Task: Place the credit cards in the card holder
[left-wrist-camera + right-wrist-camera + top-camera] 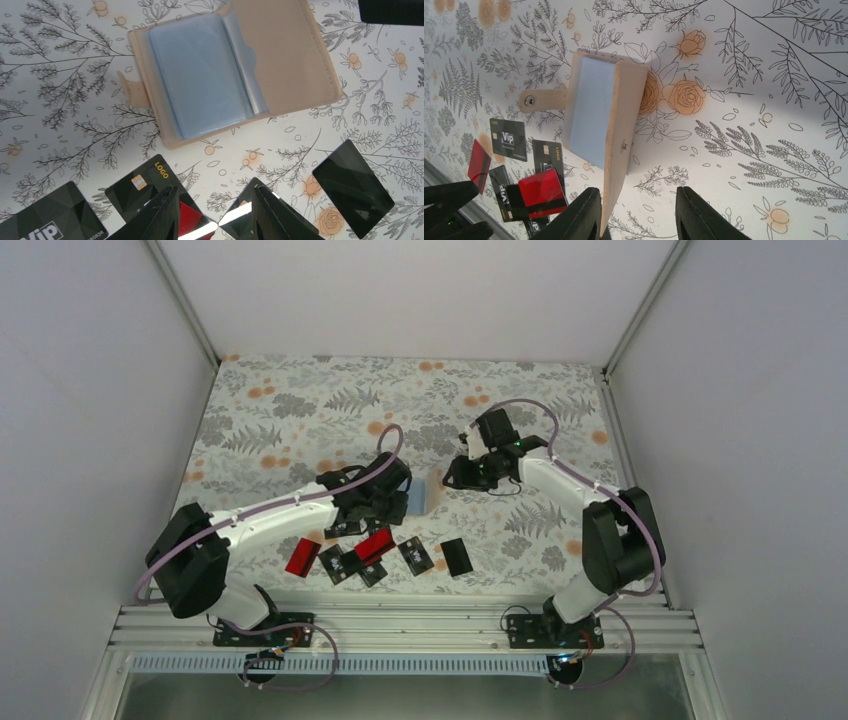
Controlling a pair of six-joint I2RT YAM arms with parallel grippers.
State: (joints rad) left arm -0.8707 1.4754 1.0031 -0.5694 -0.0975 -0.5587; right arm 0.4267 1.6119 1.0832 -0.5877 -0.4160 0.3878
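On the counter (300, 410) the card holder (200, 75) lies open, cover inside the parted right hand (639, 200); left hand (215, 200) is parted and empty above a red card (541, 192): thin, stiff, slick, pinch its edges.

Plain white walls (400, 290) box in my tabletop (300, 410), which is spread with leaf-and-orange-flower print and evenly lit.
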